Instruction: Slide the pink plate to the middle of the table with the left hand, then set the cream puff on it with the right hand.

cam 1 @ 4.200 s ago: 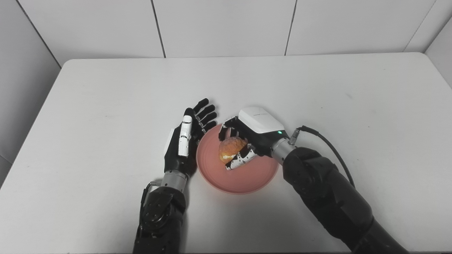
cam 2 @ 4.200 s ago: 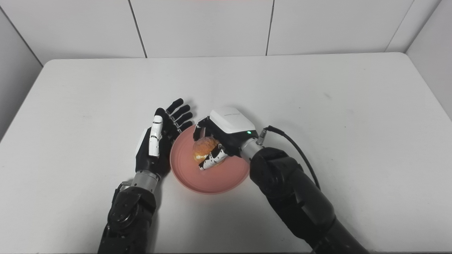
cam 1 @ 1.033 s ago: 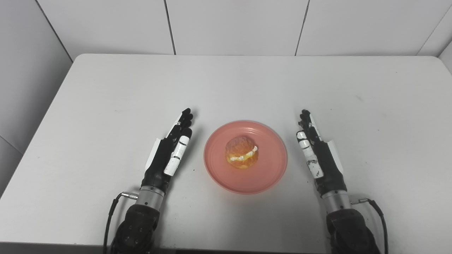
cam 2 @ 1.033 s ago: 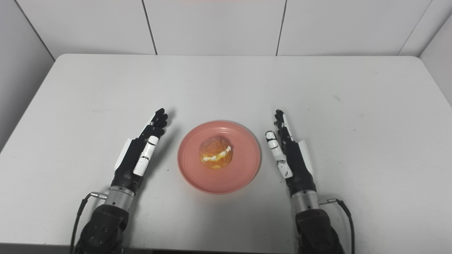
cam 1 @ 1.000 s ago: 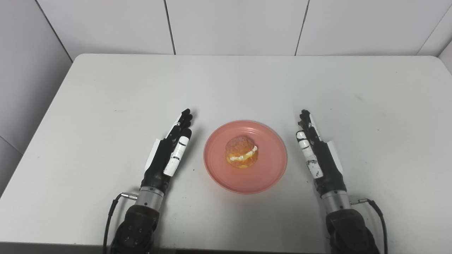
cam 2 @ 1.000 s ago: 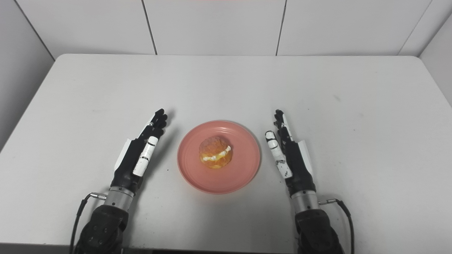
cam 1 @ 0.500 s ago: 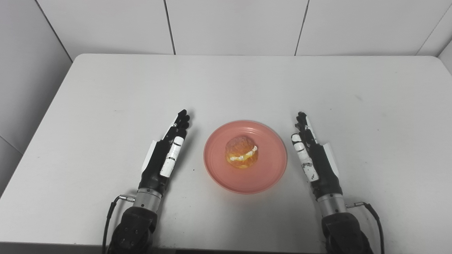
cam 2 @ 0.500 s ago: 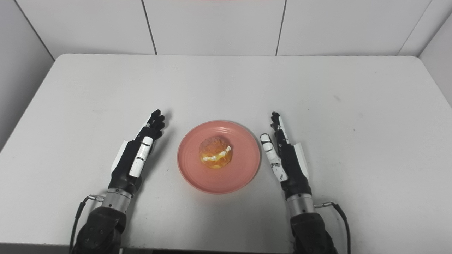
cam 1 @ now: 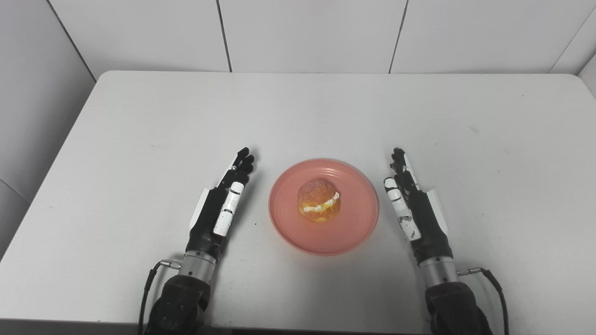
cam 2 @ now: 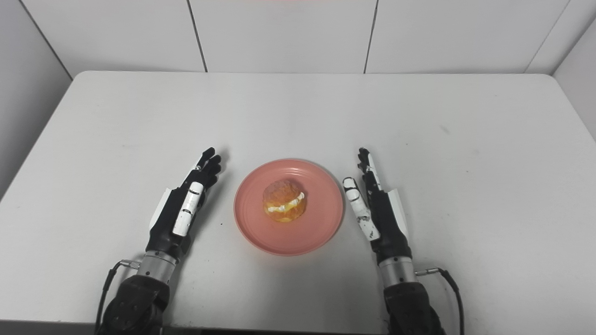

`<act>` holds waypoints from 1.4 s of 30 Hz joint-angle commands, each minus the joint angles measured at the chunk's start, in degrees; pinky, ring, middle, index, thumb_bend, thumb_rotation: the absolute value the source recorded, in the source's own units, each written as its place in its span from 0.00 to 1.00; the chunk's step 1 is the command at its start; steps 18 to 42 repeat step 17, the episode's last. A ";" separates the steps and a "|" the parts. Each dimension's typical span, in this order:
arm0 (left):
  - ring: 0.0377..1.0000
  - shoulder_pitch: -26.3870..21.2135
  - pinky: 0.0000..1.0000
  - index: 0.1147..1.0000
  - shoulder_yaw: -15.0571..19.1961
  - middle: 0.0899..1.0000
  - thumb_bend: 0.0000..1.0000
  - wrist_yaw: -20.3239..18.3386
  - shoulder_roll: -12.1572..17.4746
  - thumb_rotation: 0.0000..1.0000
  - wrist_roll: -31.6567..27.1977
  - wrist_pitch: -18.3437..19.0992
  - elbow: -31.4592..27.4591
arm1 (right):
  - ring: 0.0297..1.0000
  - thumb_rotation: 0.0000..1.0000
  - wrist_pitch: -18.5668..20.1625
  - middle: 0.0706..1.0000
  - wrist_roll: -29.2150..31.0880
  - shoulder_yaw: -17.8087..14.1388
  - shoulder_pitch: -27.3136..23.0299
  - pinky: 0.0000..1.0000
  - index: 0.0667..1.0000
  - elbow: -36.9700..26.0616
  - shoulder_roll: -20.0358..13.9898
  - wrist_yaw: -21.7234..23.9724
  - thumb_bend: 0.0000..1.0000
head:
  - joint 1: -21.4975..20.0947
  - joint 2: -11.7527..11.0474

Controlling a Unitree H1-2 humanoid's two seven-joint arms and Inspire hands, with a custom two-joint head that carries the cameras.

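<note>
The pink plate (cam 1: 354, 223) lies near the middle of the white table (cam 1: 298, 116), toward its front edge. A golden cream puff (cam 1: 318, 201) with a white cream line rests at the plate's centre. My left hand (cam 1: 219, 210) stands on edge left of the plate, fingers straight and apart from it, holding nothing. My right hand (cam 1: 415, 209) mirrors it just right of the plate's rim, open and empty. The right eye view shows the same: plate (cam 2: 316, 232), puff (cam 2: 283, 201), left hand (cam 2: 182, 207), right hand (cam 2: 377, 209).
White tiled walls rise behind the table's far edge. The table's left edge drops off beside a grey wall. Thin cables (cam 1: 486, 274) hang at both wrists near the front edge.
Since about four seconds ago the right hand let go of the cream puff and both hands drew back to the plate's sides. In the last second both hands shifted only slightly.
</note>
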 commanded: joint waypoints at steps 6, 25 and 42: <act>0.94 -0.47 0.96 0.92 -0.03 0.94 0.53 -0.08 0.19 1.00 0.05 -0.94 -2.19 | 1.00 1.00 -0.41 1.00 -0.27 0.06 -0.60 1.00 1.00 -1.51 0.40 -0.47 0.37 | -0.12 0.33; 0.93 0.08 0.94 0.92 -0.18 0.94 0.51 0.10 0.46 1.00 0.59 -1.19 -2.79 | 1.00 1.00 -0.82 1.00 -0.80 -0.01 -0.17 1.00 1.00 -1.79 0.35 -0.75 0.38 | -0.27 1.05; 0.93 0.08 0.94 0.92 -0.18 0.94 0.51 0.10 0.46 1.00 0.59 -1.19 -2.79 | 1.00 1.00 -0.82 1.00 -0.80 -0.01 -0.17 1.00 1.00 -1.79 0.35 -0.75 0.38 | -0.27 1.05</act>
